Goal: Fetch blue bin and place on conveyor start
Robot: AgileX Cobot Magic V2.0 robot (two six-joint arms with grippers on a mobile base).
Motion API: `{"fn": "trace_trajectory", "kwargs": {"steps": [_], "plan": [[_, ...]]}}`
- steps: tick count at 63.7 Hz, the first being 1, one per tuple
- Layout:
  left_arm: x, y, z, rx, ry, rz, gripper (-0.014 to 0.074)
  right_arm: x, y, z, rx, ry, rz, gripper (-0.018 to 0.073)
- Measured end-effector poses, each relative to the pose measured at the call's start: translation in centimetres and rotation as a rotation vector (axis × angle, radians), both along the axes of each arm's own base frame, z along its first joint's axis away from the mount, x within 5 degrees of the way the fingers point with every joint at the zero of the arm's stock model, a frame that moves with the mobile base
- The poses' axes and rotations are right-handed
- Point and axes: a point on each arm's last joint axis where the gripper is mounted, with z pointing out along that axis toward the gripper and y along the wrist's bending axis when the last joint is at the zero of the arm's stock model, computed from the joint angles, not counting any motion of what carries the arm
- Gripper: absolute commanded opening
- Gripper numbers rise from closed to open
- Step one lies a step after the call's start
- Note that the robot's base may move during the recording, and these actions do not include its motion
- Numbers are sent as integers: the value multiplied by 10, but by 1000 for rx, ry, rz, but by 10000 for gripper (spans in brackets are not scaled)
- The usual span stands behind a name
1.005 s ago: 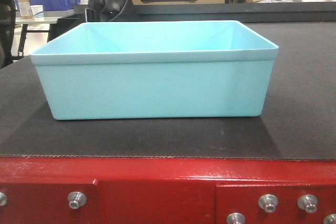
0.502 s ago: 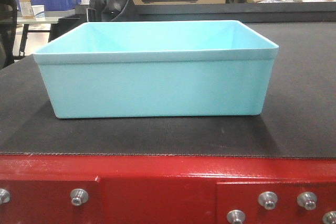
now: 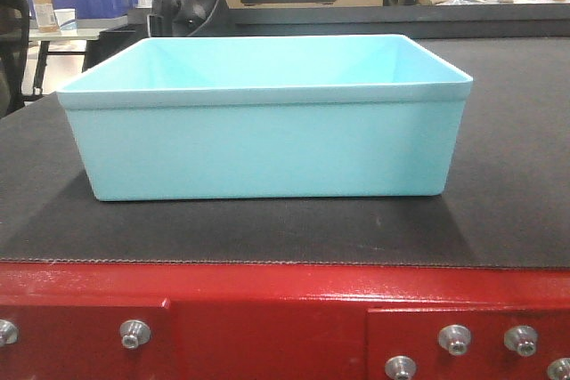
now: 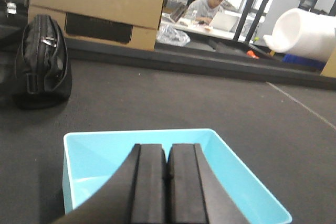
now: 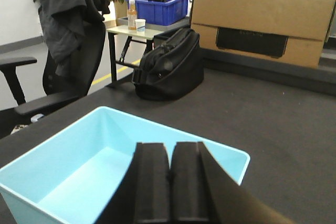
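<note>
Blue bin [image 3: 263, 135] sits upright on the conveyor belt [image 3: 499, 211], empty. Left gripper [image 4: 167, 182] and right gripper [image 5: 170, 184] hover just above it, both jaws pressed together, pinching nothing.

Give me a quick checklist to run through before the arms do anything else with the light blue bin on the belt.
1. blue bin sits flat on the conveyor belt: ok, base level on the belt in the front view.
2. Bin inside the red frame edge: ok, a strip of belt shows in front of it.
3. left gripper released: ok, pads closed together above the bin, nothing between them.
4. right gripper released: ok, pads closed together, nothing held.
5. Bin empty: ok, wrist views show a bare interior.
6. black bag clear of the bin: ok, apart from it, farther back.
</note>
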Motion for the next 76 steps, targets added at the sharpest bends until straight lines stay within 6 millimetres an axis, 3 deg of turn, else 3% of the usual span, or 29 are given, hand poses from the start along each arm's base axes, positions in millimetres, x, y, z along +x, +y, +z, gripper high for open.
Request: {"fn": "trace_trajectory", "kwargs": {"steps": [41,54,76], "plan": [[-1,2,4,-16,-35,12,-111,-4,-1,2,6,-16,1,-158],[-1,2,5,-19,-43,15,-111,-20,-11,6,-31,-66,-23,-158],[-1,3,6,-25,-56,20,-111,-50,-54,-48,-41,-61,-283,-158]]}}
